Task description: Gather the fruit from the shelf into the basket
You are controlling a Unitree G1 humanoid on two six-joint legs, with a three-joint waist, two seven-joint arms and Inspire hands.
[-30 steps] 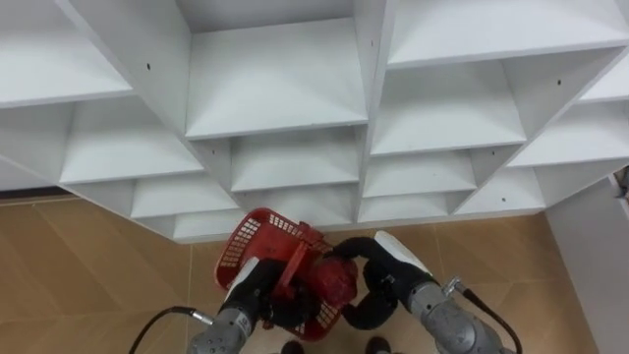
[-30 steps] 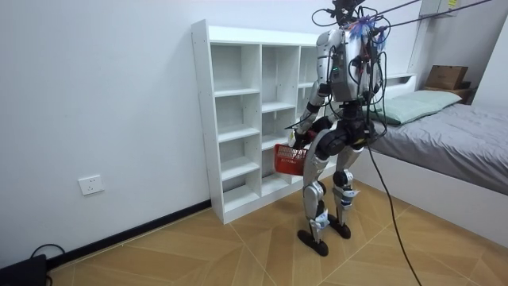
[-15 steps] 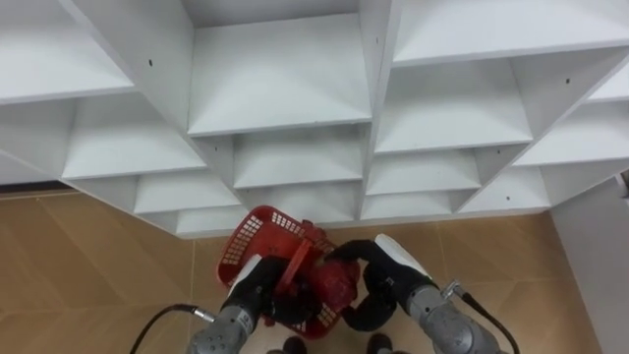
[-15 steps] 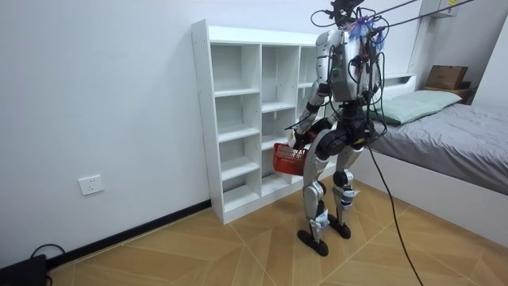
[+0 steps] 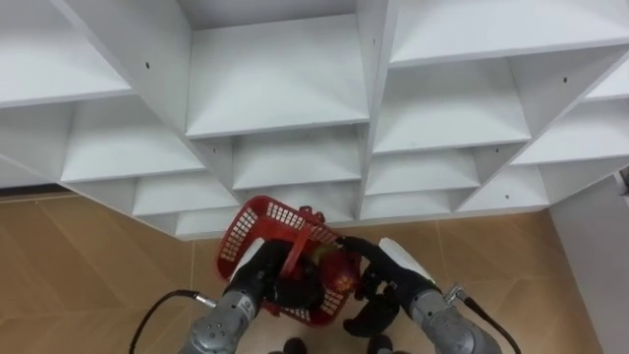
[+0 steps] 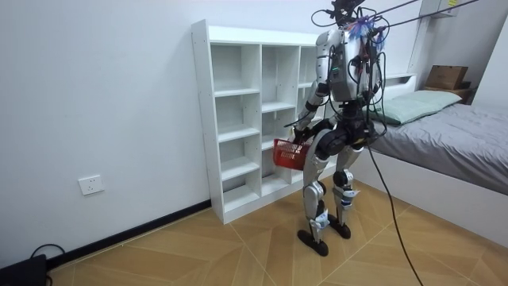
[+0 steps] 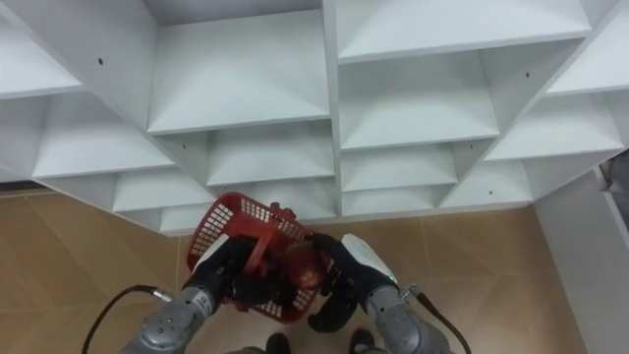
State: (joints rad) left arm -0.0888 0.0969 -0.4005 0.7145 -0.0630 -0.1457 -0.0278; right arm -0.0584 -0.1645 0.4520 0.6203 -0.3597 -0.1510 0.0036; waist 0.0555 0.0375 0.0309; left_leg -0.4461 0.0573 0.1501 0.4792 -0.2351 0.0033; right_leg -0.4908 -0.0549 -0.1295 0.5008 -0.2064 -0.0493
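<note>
I stand facing the white closet shelves [image 5: 280, 79], whose compartments in view are bare. A red mesh basket [image 5: 257, 228] hangs low in front of me, and my left hand [image 5: 257, 277] is curled on its red handle [image 5: 295, 258]. My right hand [image 5: 385, 264] comes in from the right, fingers opening round a red fruit [image 5: 339, 277] just inside the basket's right rim. In the right eye view the fruit [image 7: 303, 265] sits between the left hand [image 7: 221, 265] and the right hand [image 7: 346, 258]. In the room view the basket [image 6: 287, 152] is at hip height.
The shelf unit [image 6: 254, 119] stands against the wall, close ahead. A bed [image 6: 452, 151] lies behind me on the room view's right. A white panel [image 5: 595, 256] borders the wooden floor [image 5: 88, 265] at the right.
The basket has come up and tipped a little toward the shelves. My right hand has begun to open round the red fruit at the basket's rim.
</note>
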